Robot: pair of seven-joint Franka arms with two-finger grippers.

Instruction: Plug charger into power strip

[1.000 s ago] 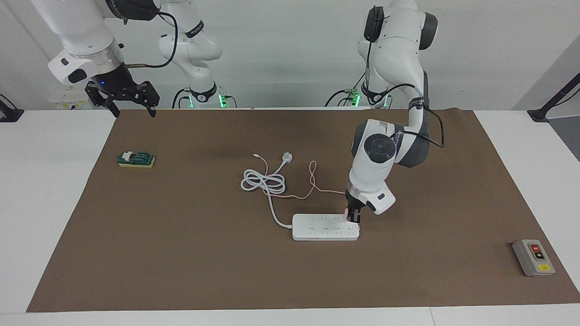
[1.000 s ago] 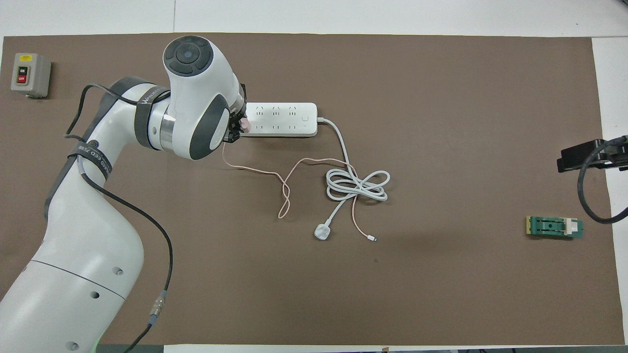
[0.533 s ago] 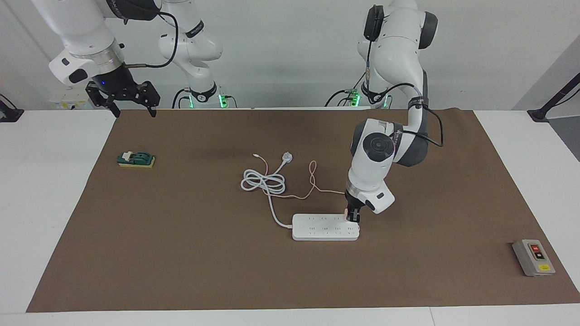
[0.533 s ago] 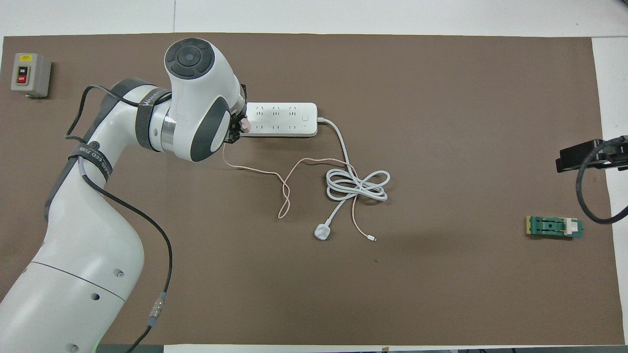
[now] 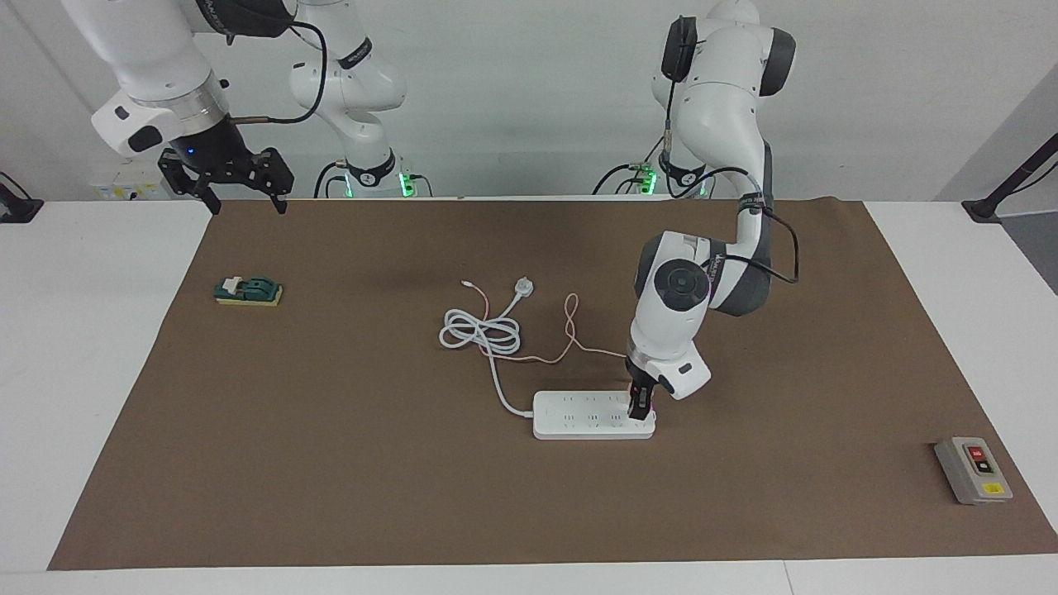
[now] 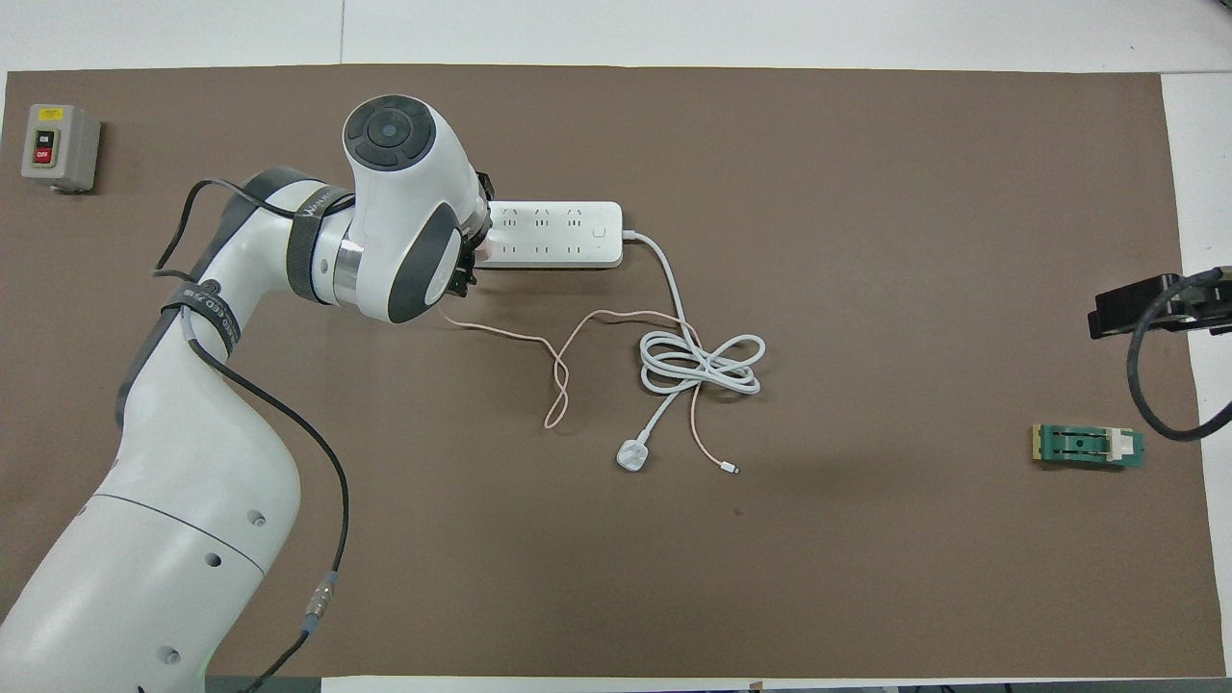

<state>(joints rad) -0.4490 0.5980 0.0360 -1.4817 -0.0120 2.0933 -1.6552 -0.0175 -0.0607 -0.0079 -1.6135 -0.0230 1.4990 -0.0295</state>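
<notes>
The white power strip (image 5: 579, 417) (image 6: 558, 236) lies flat mid-table, its thick white cord coiled nearer to the robots. My left gripper (image 5: 640, 406) stands upright on the strip's end toward the left arm's side, with the wrist covering it from above. A sliver of the pale pink charger (image 6: 487, 249) shows at that end, right under the gripper. Its thin pink cable (image 6: 558, 371) trails over the mat toward the robots. The charger is no longer gripped. My right gripper (image 5: 240, 198) waits open in the air over the mat's edge on the right arm's side.
A white round plug (image 6: 632, 455) ends the strip's cord, nearer to the robots. A grey box with red and yellow buttons (image 5: 974, 469) sits at the left arm's end. A green block (image 5: 248, 291) lies at the right arm's end.
The left arm's wrist has come down a little over the strip and its gripper has sunk slightly onto the strip's end. The right arm has stayed in place.
</notes>
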